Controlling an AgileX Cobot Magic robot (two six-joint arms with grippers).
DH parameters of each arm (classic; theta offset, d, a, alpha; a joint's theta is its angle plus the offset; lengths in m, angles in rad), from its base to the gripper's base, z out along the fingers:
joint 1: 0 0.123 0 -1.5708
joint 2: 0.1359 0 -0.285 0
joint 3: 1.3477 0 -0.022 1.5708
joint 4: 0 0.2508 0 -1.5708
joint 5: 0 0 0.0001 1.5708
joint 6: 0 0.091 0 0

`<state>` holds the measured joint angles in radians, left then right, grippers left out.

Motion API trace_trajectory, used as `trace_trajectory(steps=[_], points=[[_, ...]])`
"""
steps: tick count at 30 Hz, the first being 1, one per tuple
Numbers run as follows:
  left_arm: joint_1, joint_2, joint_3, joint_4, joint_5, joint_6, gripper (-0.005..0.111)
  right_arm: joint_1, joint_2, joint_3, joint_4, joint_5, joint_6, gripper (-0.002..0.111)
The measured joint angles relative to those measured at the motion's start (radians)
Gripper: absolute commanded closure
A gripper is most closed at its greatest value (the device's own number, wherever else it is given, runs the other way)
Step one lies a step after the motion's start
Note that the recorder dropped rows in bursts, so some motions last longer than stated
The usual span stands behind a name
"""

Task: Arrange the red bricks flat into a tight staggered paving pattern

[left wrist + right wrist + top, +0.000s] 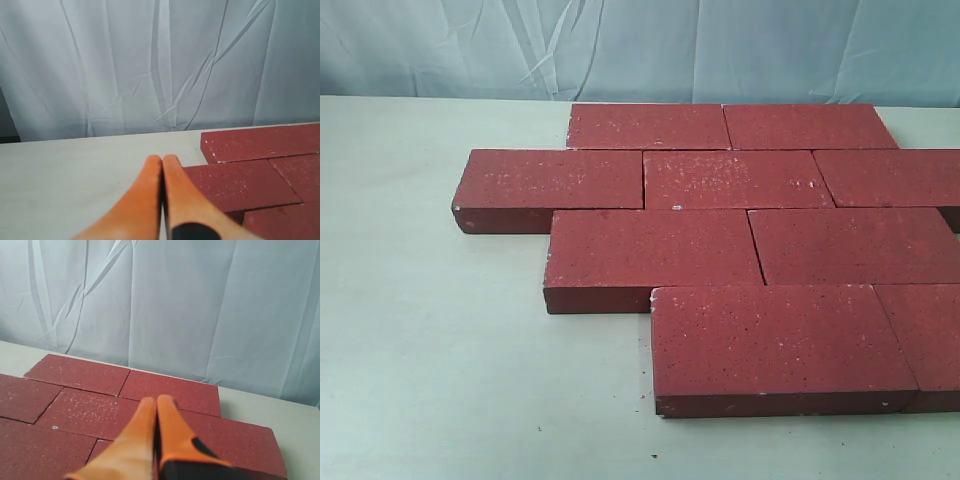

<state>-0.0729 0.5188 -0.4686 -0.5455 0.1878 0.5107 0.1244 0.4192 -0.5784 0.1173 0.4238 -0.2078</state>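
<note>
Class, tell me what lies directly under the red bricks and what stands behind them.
The red bricks lie flat on a pale table; a creased light-blue curtain hangs behind. The table surface beneath them is covered, so unseen.

pale green tabletop [440,360] before wrinkled light-blue curtain [470,45]

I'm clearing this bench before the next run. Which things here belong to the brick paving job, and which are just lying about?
Belongs to the job:
- red bricks, lying flat in staggered rows
- left claw, shut and empty
- right claw, shut and empty

Just there:
- table
- curtain behind it
</note>
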Motion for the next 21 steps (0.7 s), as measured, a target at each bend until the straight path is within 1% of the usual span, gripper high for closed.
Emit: trace_trajectory(steps=[3, 7, 9, 12, 16, 21], points=[[0.0, -0.075, 0.002, 0.141, 0.049, -0.044, 0.107, 0.0, 0.0, 0.0, 0.001, 0.0, 0.0, 0.109], [0.0, -0.197, 0.024, 0.291, 0.056, -0.166, 0.107, 0.0, 0.0, 0.0, 0.001, 0.0, 0.0, 0.109], [0.0, -0.247, 0.047, 0.344, 0.056, -0.213, 0.107, 0.0, 0.0, 0.0, 0.001, 0.0, 0.0, 0.109], [0.013, -0.318, 0.091, 0.414, 0.056, -0.292, 0.107, 0.0, 0.0, 0.0, 0.001, 0.0, 0.0, 0.109], [0.037, -0.382, 0.152, 0.51, 0.058, -0.442, 0.107, 0.0, 0.0, 0.0, 0.004, 0.0, 0.0, 0.109], [0.058, -0.43, 0.221, 0.54, 0.058, -0.5, 0.107, 0.0, 0.0, 0.0, 0.004, 0.0, 0.0, 0.109]])
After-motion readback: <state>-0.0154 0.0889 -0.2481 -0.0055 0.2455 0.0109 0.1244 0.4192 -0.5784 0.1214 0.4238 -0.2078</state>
